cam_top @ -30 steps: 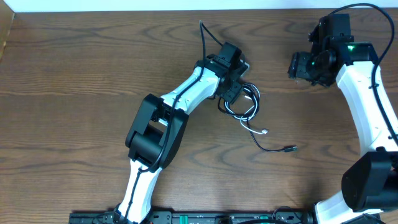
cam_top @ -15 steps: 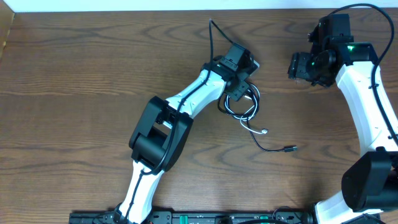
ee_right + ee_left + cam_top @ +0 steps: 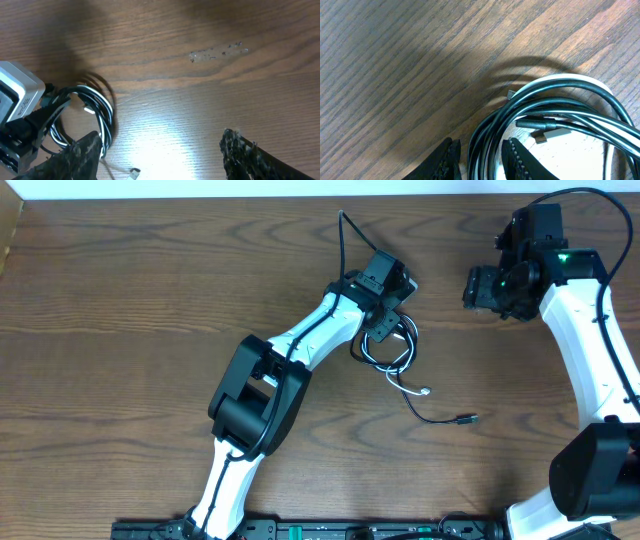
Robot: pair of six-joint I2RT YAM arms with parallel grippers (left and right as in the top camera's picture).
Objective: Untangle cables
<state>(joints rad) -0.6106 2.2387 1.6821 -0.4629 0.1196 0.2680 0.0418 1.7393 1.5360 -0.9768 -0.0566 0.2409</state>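
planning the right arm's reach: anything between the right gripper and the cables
Nothing: only bare table lies between the right gripper and cables, clearest in the overhead view.

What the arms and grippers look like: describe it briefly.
Both the left arm and right arm have white links with black joints and black cables along them. A green light glows near the right wrist. The left fingers are black and ridged.

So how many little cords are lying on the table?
2, coiled together mid-table: a black cord trailing toward the near right, and a white cord ending beside it. The left arm may hide parts.
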